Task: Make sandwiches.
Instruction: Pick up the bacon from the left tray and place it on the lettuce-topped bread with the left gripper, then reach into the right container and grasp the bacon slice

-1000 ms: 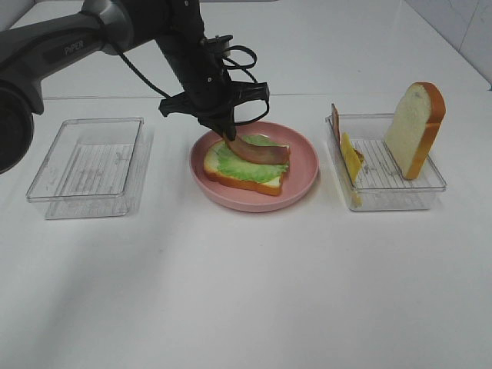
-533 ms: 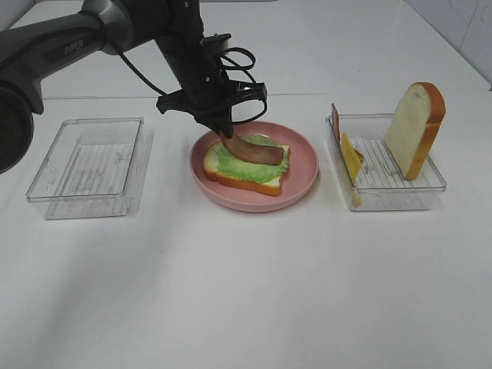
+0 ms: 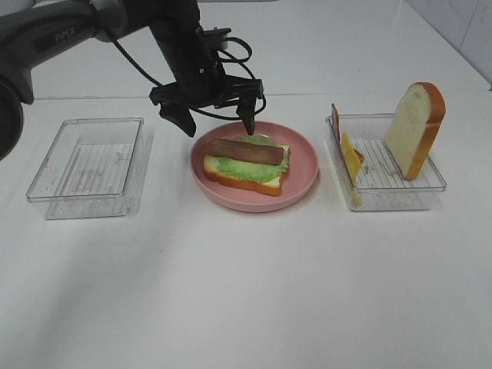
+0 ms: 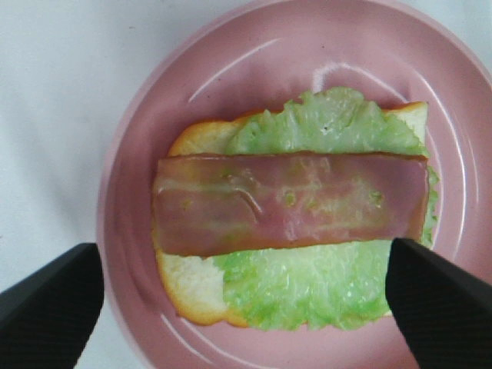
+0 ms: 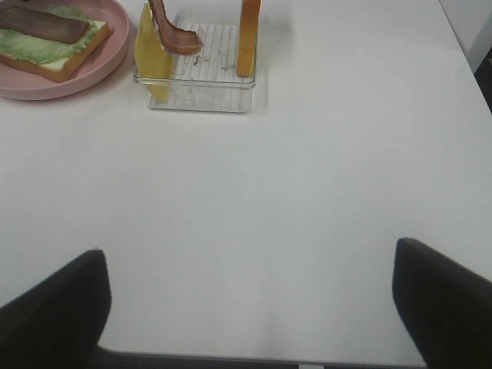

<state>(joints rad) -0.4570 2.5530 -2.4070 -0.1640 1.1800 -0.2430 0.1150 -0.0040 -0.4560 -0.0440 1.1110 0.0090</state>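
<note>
The only text that could be read was the white word "PiPER" on the left arm [image 3: 65, 34].

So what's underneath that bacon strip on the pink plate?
Green lettuce lies under the bacon strip, and a bread slice sits beneath that on the plate. Anything between lettuce and bread is covered.

Left pincer [image 3: 219, 128]: jaws spread wide, above the sandwich [image 3: 244, 171], holding nothing.
Sandwich: bread, lettuce, bacon strip [image 3: 244, 151] on top, lying on pink plate [image 3: 305, 165].
Clear tray [image 3: 88, 167]: at the plate's 9 o'clock.
Second tray [image 3: 393, 197]: at 3 o'clock, upright bread slice [image 3: 415, 127] inside.
</note>
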